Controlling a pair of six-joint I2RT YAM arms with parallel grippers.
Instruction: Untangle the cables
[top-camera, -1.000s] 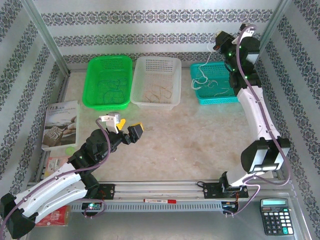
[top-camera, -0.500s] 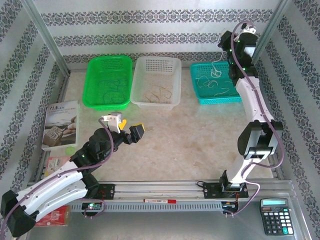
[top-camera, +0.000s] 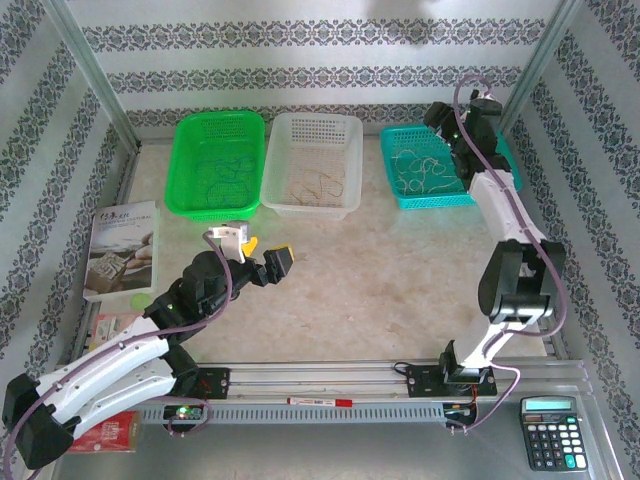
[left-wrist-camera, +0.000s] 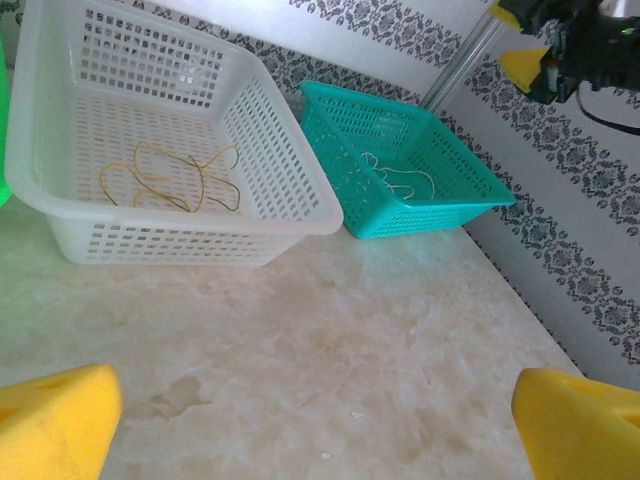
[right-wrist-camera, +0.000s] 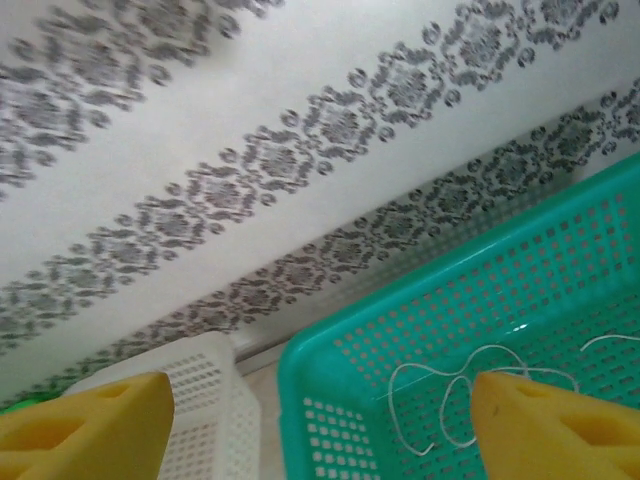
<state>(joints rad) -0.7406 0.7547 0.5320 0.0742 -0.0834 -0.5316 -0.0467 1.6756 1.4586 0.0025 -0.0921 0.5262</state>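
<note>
**Cables sorted in baskets, both tools spread and empty**

Counted three baskets in a row along the far edge of the tabletop (top-camera: 380, 270): green basket (top-camera: 190, 150) on the left, white basket (top-camera: 345, 150) touching it, teal basket (top-camera: 392, 190) just beside on the right. Found the cables split by colour. Noted white cables (top-camera: 425, 170) lying loose on the teal basket's floor, yellowish cables (left-wrist-camera: 165, 180) in a flat loopy bunch in the white basket, and faint green cables (top-camera: 222, 185) in the green one.

Spotted right tool (top-camera: 447, 130) raised over the far right part of the teal basket — yellow pads (right-wrist-camera: 545, 430) spread wide, nothing between them. Could not tell from the wrist view whether the white loop beside the right-hand pad touches it.

Logged left tool (top-camera: 262, 252) raised over bare tabletop, on the near side of the green and white baskets and pointing toward them; pads far apart, gripping nothing. Marked a booklet (top-camera: 120, 250) at the left edge and a calculator (top-camera: 552, 432) at the near right corner.
</note>
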